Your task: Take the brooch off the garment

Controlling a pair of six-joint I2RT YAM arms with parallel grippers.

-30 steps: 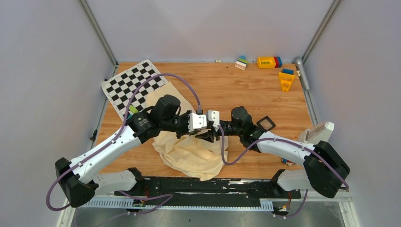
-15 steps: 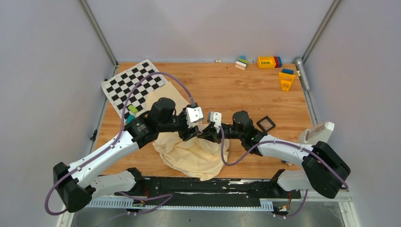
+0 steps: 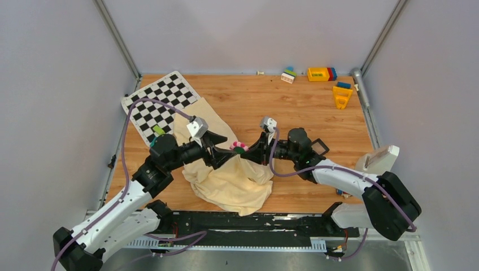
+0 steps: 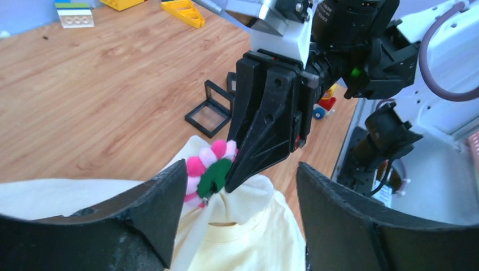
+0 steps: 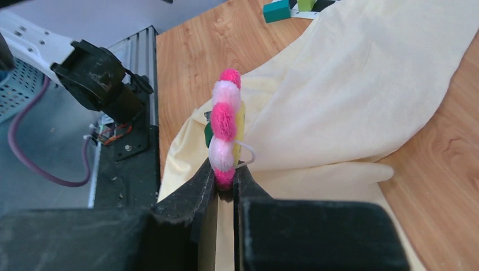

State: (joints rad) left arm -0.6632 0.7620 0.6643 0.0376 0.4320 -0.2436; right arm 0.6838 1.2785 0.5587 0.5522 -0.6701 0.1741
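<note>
The brooch (image 3: 238,146), a small pink and white pom-pom flower with green backing, is pinched edge-on at its lower rim by my right gripper (image 3: 247,150), which is shut on it (image 5: 226,180). In the right wrist view the brooch (image 5: 225,124) stands upright above the fingertips, with a wire loop at its side. The pale yellow garment (image 3: 231,180) rises in a peak up to the brooch (image 4: 209,169). My left gripper (image 4: 240,192) is open. Its fingers flank the raised cloth (image 4: 243,237) just left of the brooch and hold nothing.
A checkerboard sheet (image 3: 161,104) lies at the back left, partly under the garment. Toy blocks (image 3: 322,73) and a yellow piece (image 3: 342,96) sit at the back right. A small black square frame (image 3: 317,148) lies beside the right arm. A teal block (image 5: 277,10) rests near the cloth.
My left gripper opened and rose a little. My right gripper closed on the brooch and tilted up, so the brooch now shows above the cloth.
</note>
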